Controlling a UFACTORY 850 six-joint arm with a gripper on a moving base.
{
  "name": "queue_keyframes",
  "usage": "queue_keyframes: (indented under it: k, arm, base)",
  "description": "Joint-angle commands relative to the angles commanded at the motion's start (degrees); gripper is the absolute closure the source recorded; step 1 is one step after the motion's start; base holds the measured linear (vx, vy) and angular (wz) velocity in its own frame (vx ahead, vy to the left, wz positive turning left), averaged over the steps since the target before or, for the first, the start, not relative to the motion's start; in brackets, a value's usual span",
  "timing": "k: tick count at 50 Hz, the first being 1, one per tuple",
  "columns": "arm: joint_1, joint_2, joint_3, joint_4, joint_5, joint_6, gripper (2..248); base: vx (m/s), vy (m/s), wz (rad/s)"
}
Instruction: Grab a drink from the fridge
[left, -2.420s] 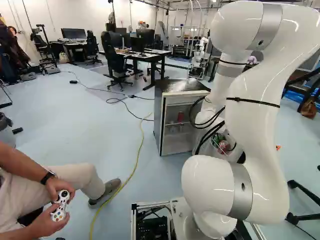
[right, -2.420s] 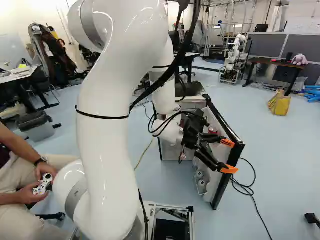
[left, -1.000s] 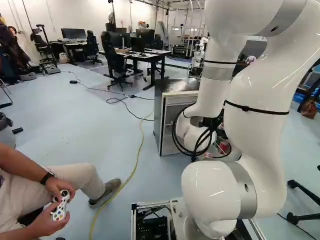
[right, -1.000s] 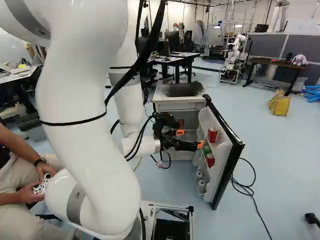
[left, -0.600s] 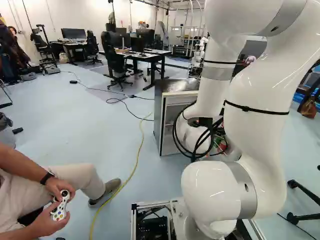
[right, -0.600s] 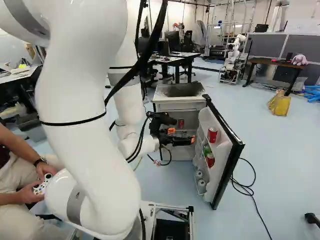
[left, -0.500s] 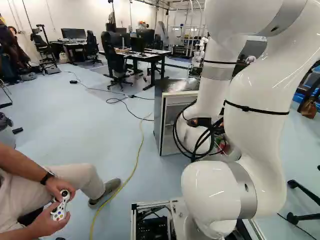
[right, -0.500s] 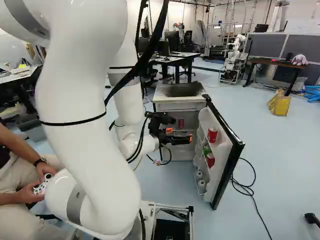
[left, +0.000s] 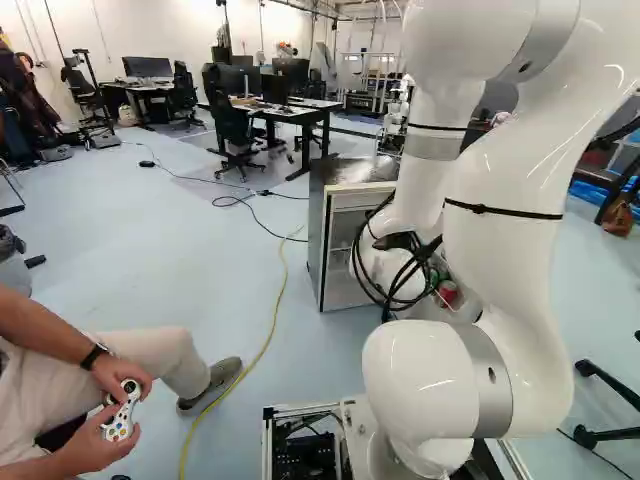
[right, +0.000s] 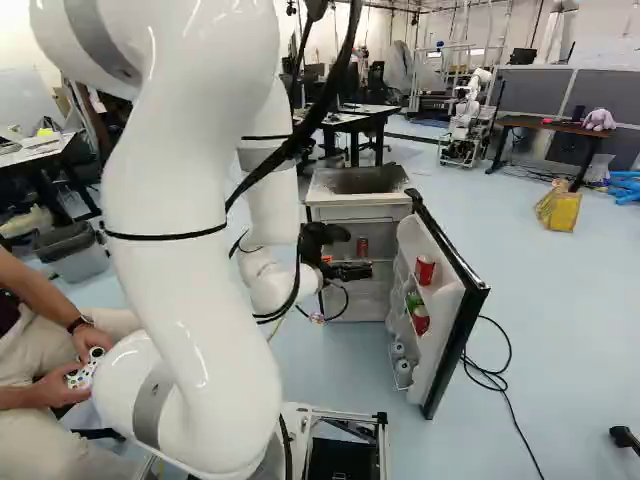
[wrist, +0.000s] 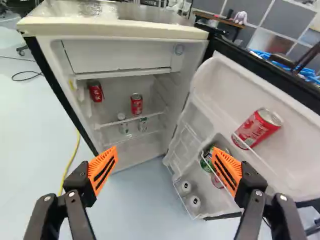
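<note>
Inside the fridge (wrist: 112, 29) are two red cans (wrist: 136, 104); its door (wrist: 220, 95) holds more.

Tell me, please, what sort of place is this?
Probably a robotics lab or workshop: another robot stands at the back, desks with monitors fill one side, and a person holds a game controller.

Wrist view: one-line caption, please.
Open gripper facing an open fridge, red cans on its shelf and in its door.
</note>
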Motion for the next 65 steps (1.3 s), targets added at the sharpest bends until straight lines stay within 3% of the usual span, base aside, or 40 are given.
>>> queue_keyframes:
  k: [23, 39, 53, 65]
  arm:
    - [-3.3, -9.2, -8.2, -13.7, -3.8, 0.0, 3]
    - [-5.3, -15.2, -13.9, -21.0, -5.5, 0.0, 3]
    - [-6.8, -20.2, -19.1, -22.6, -5.7, 0.0, 3]
    - [-6.9, -24.6, -23.9, -22.6, -5.7, 0.0, 3]
  base:
    - [0.0, 0.0, 0.0]
    - [0.0, 0.0, 0.0]
    - [0.0, 0.0, 0.0]
    - [0.0, 0.0, 0.0]
